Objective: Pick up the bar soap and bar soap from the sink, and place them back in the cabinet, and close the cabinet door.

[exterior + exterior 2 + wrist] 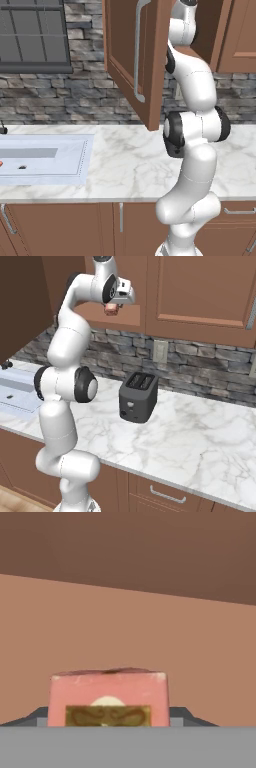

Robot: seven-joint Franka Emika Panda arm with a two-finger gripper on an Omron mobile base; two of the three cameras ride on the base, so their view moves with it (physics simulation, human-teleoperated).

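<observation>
My gripper (113,307) is raised high at the open cabinet (125,627) and is shut on a bar soap (107,694), a pinkish block with a brownish label. In the hand view the soap sits between the two dark fingertips (183,714), above the cabinet's brown floor and facing its darker back wall. The cabinet door (131,60) stands swung open toward me, its long silver bar handle (137,50) facing left. Low on the left lies the pale sink (85,160). A sliver of orange, the other bar soap (0,163), shows in the basin at the picture's left edge.
A black toaster (137,397) stands on the marble counter (130,165) to the arm's right. Closed wooden wall cabinets (200,291) hang further right, over a stone backsplash with an outlet (160,351). The black faucet (2,130) shows by the sink.
</observation>
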